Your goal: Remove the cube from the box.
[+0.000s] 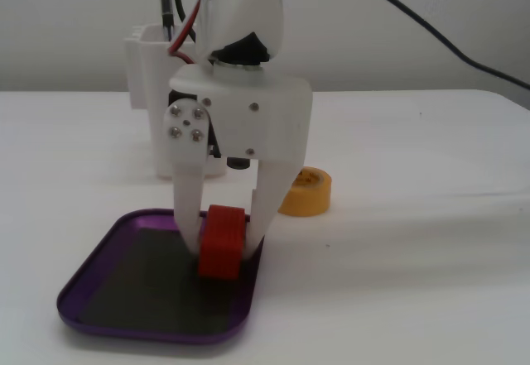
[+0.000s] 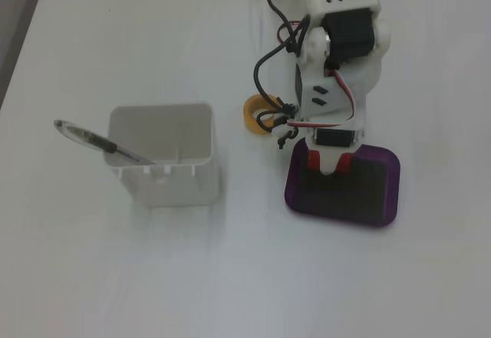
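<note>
The red cube [image 1: 224, 257] stands in the far right corner of the purple box [image 1: 141, 295] in a fixed view, its base at the dark floor. My gripper [image 1: 222, 245] comes down at a slight tilt and its two white fingers [image 1: 189, 208] press on the cube's left and right sides. In the fixed view from above, the gripper [image 2: 330, 162] covers most of the cube [image 2: 313, 152], of which only red slivers show at the box's [image 2: 349, 196] upper edge.
A yellow tape roll [image 1: 306, 193] lies just beyond the box, also seen from above [image 2: 255, 114]. A tall white square container [image 2: 165, 154] with a pen [image 2: 92, 140] stands to the left; it shows behind the arm [image 1: 145, 75].
</note>
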Available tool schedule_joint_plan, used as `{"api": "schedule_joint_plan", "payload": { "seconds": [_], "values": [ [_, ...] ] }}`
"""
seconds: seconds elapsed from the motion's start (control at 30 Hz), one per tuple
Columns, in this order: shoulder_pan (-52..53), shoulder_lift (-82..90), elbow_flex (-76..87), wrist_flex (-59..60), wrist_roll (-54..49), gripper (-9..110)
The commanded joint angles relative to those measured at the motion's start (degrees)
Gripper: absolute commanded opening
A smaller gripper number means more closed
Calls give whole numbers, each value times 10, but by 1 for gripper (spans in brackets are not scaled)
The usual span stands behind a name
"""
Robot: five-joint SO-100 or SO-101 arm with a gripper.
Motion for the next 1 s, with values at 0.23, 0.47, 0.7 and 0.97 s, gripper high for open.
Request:
{"api": "schedule_joint_plan", "payload": {
  "seconds": [0.23,0.47,0.7,0.97],
  "values": [
    [-6,83,-254,170,-3,-1],
    [-13,167,-292,261,-3,-1],
    [-83,301,-98,250,-4,-1],
    [-89,367,190,80,-4,-1]
  ]
}}
